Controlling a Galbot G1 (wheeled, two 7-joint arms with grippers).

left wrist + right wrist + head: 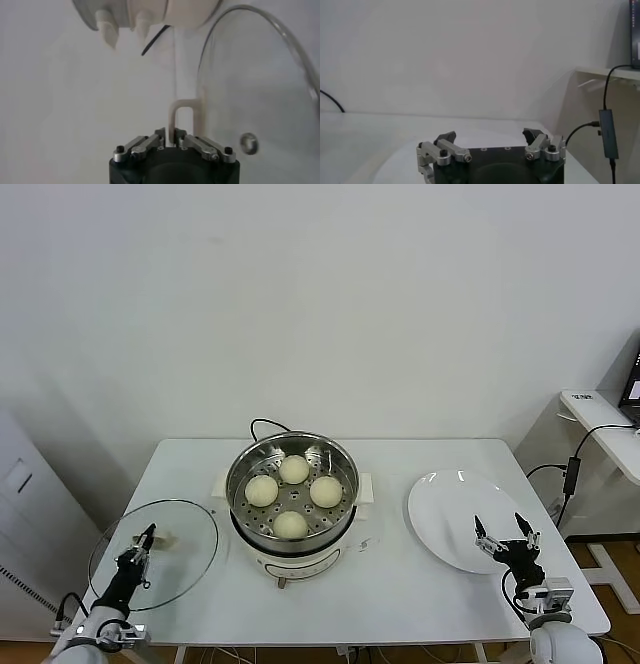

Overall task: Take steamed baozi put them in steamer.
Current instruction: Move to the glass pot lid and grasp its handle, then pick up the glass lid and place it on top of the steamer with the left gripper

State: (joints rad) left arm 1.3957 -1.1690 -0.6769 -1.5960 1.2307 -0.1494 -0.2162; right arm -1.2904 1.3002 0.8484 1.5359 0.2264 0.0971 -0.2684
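Jaws of the left gripper (171, 134) pinched the white handle (182, 117) of the glass lid (153, 552) at the table's (400, 604) left edge. The right gripper (506, 533) hung spread over the bare plate (450, 514). All four buns (293, 469) sat in the steamer (240, 479), mid-table.

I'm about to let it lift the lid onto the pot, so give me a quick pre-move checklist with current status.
1. Left gripper shut on the lid handle: ok.
2. All four baozi inside the steamer: ok.
3. Glass lid lying on the table, left of the steamer: ok.
4. Right gripper open, over the empty plate, out of the path: ok.
5. Grip firmness on the handle: cannot tell.
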